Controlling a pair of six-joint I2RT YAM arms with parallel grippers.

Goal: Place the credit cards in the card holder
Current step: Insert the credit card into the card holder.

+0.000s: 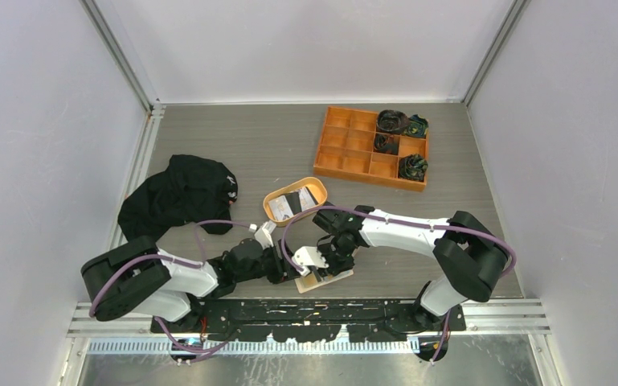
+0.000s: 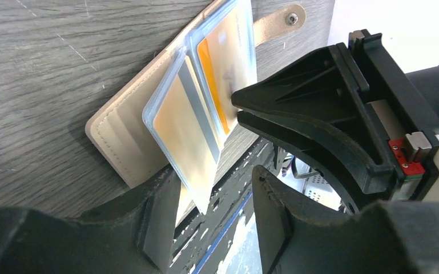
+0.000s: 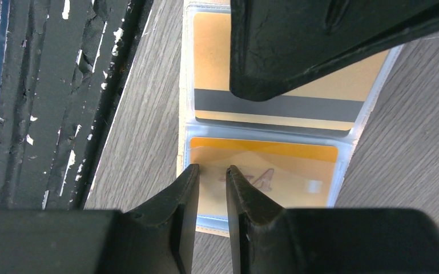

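Note:
The card holder lies open near the table's front edge, its beige cover down and its clear sleeves fanned up. Orange-gold cards sit inside the sleeves. My left gripper is open, and the lower corner of one raised sleeve sits between its fingers, against the left one. My right gripper stands just ajar with nothing between its fingers, tips down on the far sleeve page. More credit cards, light ones on both sides of a dark one, rest in the oval tray.
An oval orange-tan tray sits behind the grippers. An orange compartment box holding dark bundles stands at the back right. A black cloth lies on the left. The black metal rail runs along the front edge beside the holder.

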